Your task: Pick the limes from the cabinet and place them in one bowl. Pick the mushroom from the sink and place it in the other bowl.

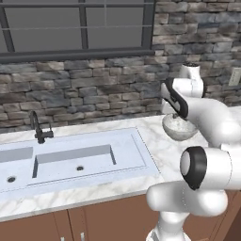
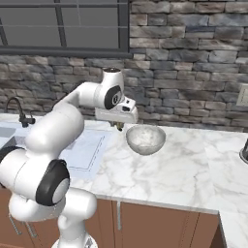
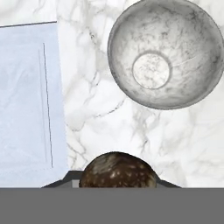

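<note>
My gripper (image 2: 118,126) is shut on the mushroom (image 3: 117,170), a brown cap with pale speckles, and holds it above the marble counter. It hangs between the right end of the sink (image 1: 70,160) and the other bowl (image 2: 145,139), the mottled grey stone-look one. In the hand view this bowl (image 3: 164,52) lies ahead and to the right with nothing in it, and the pale blue sink rim (image 3: 26,100) runs along the left. The bowl (image 1: 180,128) is partly behind my forearm in the left base view. The limes and the cabinet are out of view.
A dark slim faucet (image 1: 40,129) stands behind the divider between the sink's two basins. A stone wall with a window runs along the back, and it carries an outlet (image 2: 242,94) at the right. A dark object (image 2: 244,155) sits at the counter's far right edge.
</note>
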You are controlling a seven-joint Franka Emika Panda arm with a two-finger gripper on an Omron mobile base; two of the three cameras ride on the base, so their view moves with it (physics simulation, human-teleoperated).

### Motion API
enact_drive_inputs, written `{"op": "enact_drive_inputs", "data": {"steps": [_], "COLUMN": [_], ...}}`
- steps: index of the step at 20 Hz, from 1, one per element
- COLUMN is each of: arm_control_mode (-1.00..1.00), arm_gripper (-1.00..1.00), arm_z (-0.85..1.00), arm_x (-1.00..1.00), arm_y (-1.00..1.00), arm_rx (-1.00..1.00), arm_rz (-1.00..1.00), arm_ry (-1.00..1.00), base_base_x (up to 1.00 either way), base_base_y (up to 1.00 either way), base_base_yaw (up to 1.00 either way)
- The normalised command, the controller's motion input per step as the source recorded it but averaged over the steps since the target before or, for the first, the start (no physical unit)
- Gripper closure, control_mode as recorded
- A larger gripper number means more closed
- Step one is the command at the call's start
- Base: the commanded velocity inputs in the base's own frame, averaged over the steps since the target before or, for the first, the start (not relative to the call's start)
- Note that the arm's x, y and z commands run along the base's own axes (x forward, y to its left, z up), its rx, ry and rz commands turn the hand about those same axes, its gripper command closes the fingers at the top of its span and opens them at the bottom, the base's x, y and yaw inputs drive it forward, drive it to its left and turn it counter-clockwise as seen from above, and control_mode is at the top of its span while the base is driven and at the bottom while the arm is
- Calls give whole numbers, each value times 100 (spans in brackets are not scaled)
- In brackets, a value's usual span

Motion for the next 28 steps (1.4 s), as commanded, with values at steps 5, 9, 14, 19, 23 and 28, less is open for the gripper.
{"op": "enact_drive_inputs", "data": {"steps": [5,9,14,19,23,28], "arm_control_mode": [-100,-100,-100,-100,-100,-100], "arm_gripper": [100,100,100,100,100,100], "arm_z": [-17,-46,-48,-57,-48,-31], "arm_x": [58,68,45,18,8,5], "arm_y": [-52,-53,-36,-12,-5,-17], "arm_rx": [0,0,-1,-5,-3,1], "arm_rz": [-1,0,1,3,3,1], "arm_ry": [-5,-4,-6,4,3,0], "base_base_x": [0,0,0,0,0,0], "base_base_y": [0,0,0,0,0,0], "base_base_yaw": [0,0,0,0,0,0]}}
